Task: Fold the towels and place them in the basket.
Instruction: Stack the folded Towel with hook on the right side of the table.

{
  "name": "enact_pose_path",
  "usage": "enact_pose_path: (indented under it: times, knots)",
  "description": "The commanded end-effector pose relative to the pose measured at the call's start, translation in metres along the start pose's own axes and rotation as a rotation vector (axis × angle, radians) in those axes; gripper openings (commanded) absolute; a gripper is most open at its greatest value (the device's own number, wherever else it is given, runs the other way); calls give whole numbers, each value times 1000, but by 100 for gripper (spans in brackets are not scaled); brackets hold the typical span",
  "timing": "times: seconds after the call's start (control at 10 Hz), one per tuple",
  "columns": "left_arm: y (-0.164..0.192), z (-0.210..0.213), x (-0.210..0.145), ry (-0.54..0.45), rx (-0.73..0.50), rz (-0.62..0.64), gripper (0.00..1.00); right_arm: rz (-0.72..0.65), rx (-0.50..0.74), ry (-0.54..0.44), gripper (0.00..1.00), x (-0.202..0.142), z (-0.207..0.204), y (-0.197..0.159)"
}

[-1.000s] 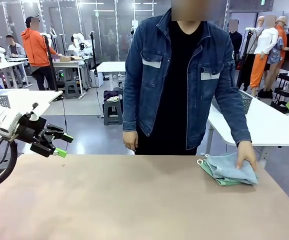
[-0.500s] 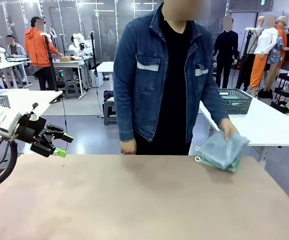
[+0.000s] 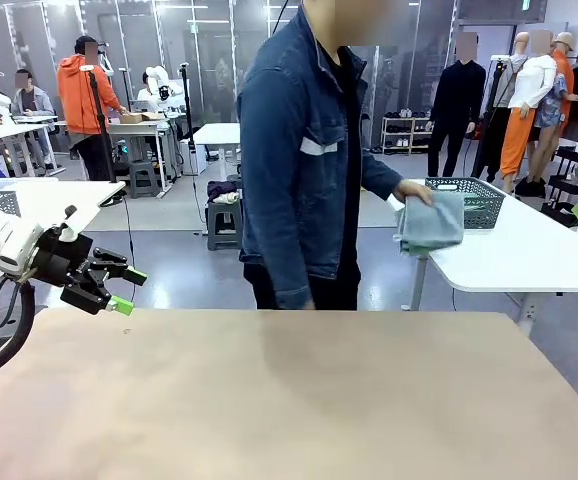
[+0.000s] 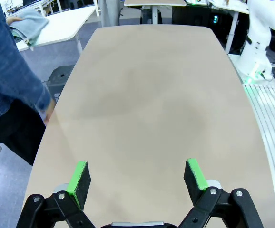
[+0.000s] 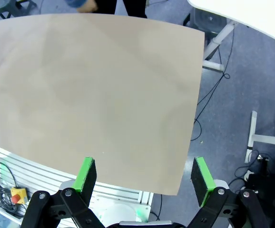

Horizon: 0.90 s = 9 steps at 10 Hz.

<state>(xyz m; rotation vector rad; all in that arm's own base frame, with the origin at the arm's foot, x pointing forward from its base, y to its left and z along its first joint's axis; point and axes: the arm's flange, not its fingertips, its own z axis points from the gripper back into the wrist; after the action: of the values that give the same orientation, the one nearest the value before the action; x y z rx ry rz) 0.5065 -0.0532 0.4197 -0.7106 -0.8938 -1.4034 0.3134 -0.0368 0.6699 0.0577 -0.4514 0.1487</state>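
The person stands at the far side, turned toward picture right, one hand holding the folded towels [image 3: 431, 222] in the air; the pale grey-blue one faces out. The stack hangs just in front of the dark grey lattice basket [image 3: 484, 203], which sits on a white table behind. In the left wrist view the towels [image 4: 29, 21] show at the top left, over that white table. My left gripper [image 3: 128, 291] hovers open and empty at the tan table's far left edge. Its green pads [image 4: 79, 178] stand wide apart. My right gripper [image 5: 143, 175] is open too, high above the table's edge.
The tan table [image 3: 289, 400] lies bare in front of me. The person's denim sleeve [image 4: 9, 76] hangs by its far edge. The white table [image 3: 529, 255] stands beyond the far right corner. Other tables and people are farther back.
The person picked the folded towels up off the tan table's far right corner, turned away and carried them up to the basket. Neither gripper moved.
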Motion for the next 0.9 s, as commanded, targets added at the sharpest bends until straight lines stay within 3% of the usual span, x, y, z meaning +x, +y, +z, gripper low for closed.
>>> enact_pose_path:
  times: [0.0, 0.8]
  knots:
    - [-1, 1, 3, 6, 9, 13, 100, -5, -3, 11, 100, 1, 1, -1]
    - [-1, 1, 3, 6, 9, 13, 100, -5, -3, 11, 100, 1, 1, -1]
